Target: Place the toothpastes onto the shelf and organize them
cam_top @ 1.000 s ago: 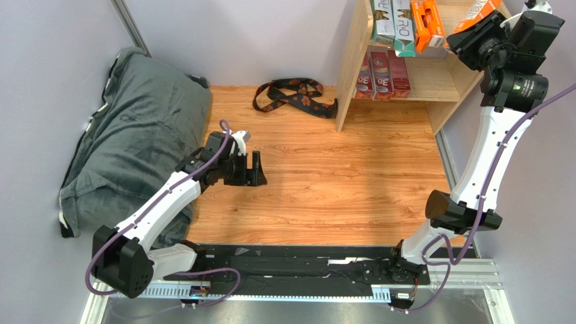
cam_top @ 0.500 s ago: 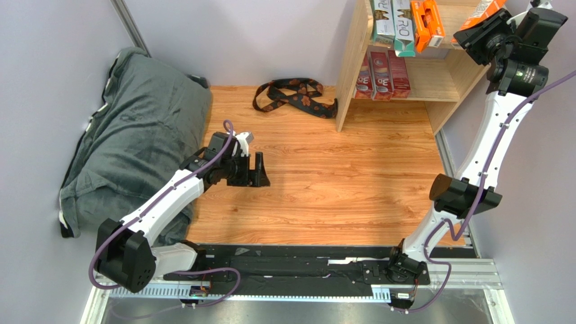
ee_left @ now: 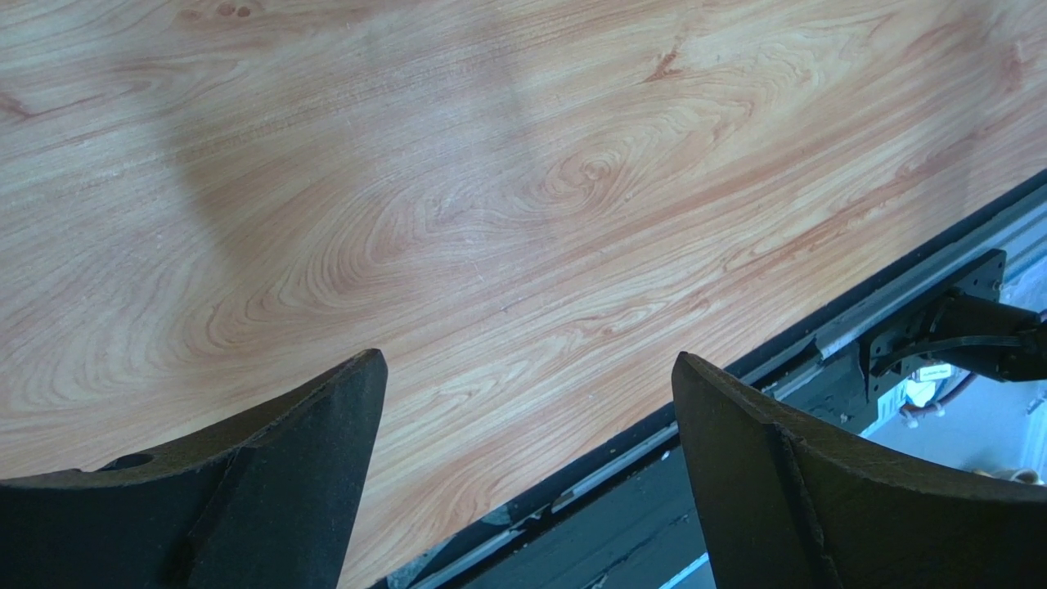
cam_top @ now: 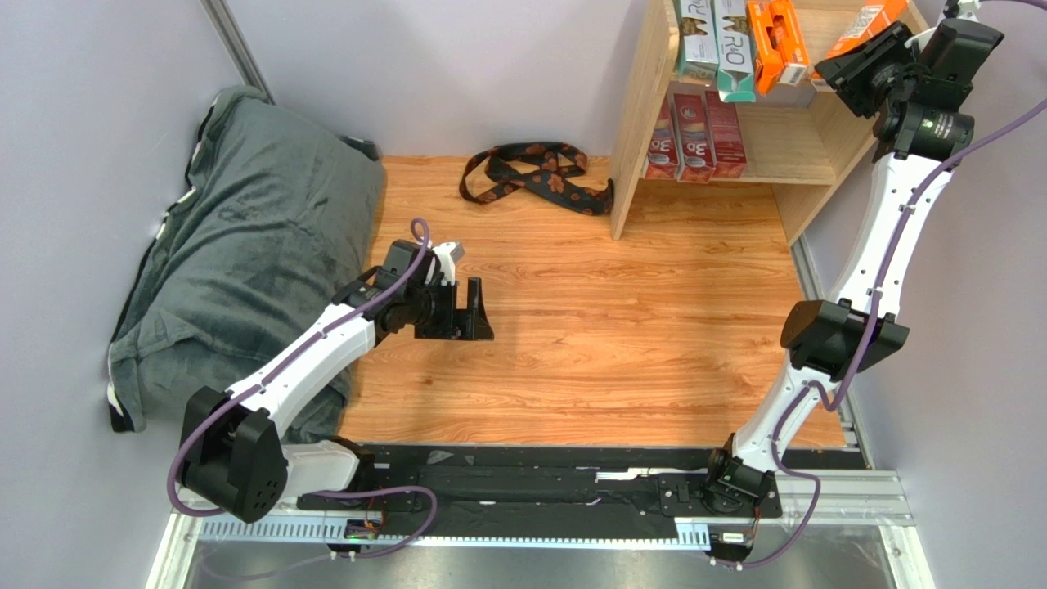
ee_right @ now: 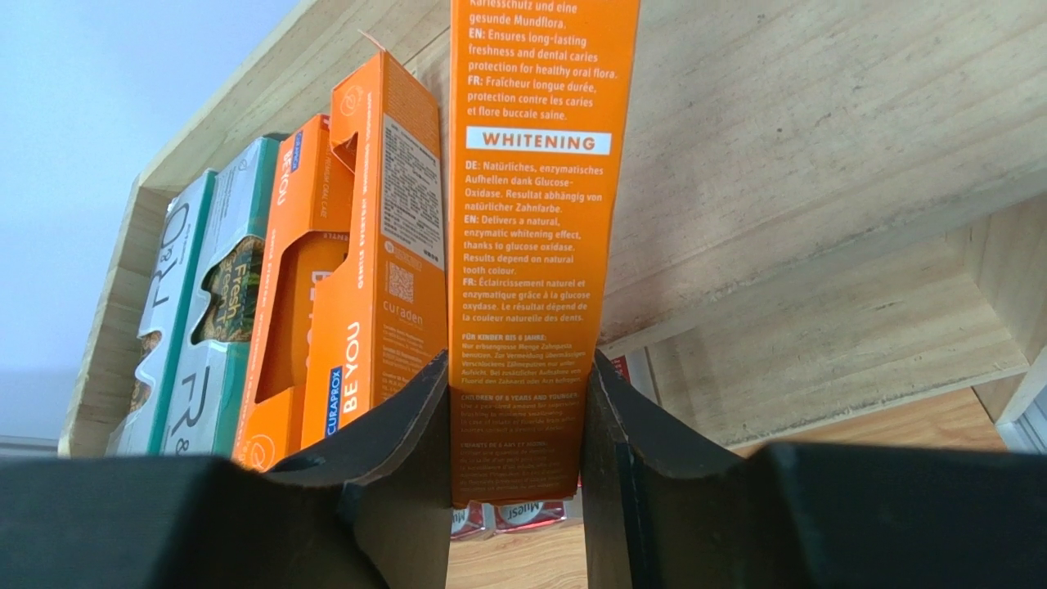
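My right gripper [ee_right: 516, 363] is shut on a bright orange toothpaste box [ee_right: 541, 221], held over the right part of the top tier of the wooden shelf [cam_top: 639, 111]. In the top view that box [cam_top: 864, 25] sticks out past the gripper [cam_top: 875, 59]. Two more orange boxes [ee_right: 369, 246], a teal one [ee_right: 227, 307] and a silver-white one [ee_right: 166, 319] lie side by side on the top tier. Three dark red boxes [cam_top: 694, 135] stand on the lower tier. My left gripper [cam_top: 473, 313] hangs open and empty over the bare wood floor [ee_left: 492, 184].
A black-and-brown patterned strap [cam_top: 535, 172] lies on the floor left of the shelf. A dark grey cushion [cam_top: 246, 246] fills the left side. A black rail [cam_top: 553, 473] runs along the near edge. Walls close in behind and at right.
The right arm has lowered and carried the orange box further back over the shelf's top tier. The left gripper has opened wider and drifted slightly right.
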Motion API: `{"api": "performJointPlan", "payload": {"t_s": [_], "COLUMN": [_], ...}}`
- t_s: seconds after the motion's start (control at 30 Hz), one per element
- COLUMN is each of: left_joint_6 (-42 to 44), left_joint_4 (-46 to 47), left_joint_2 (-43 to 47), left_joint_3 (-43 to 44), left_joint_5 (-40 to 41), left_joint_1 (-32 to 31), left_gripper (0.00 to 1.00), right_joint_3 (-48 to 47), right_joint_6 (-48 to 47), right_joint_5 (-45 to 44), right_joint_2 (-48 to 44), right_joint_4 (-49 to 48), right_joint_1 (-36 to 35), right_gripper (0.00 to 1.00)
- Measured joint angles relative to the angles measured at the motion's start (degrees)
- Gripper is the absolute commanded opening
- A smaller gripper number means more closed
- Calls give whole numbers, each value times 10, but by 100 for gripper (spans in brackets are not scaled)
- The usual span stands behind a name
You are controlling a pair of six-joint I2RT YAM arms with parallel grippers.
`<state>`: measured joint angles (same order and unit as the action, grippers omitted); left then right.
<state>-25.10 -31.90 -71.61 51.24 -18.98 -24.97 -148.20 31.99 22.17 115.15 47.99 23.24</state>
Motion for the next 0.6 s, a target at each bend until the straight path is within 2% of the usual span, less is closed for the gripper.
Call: {"api": "performJointPlan", "payload": {"t_s": [0.27,0.6], "left_joint_6": [0,0], "left_joint_4": [0,0], "left_joint_2": [0,0], "left_joint_3": [0,-4], "left_joint_5": [0,0], "left_joint_1": [0,0], "left_gripper": [97,98], "right_joint_3": [0,0], "right_joint_6": [2,1], "right_joint_5": [-6,-17], "right_joint_2": [0,3], "right_joint_4": [-26,-36], "right_joint_1": [-14,-27], "right_gripper": [37,58]}}
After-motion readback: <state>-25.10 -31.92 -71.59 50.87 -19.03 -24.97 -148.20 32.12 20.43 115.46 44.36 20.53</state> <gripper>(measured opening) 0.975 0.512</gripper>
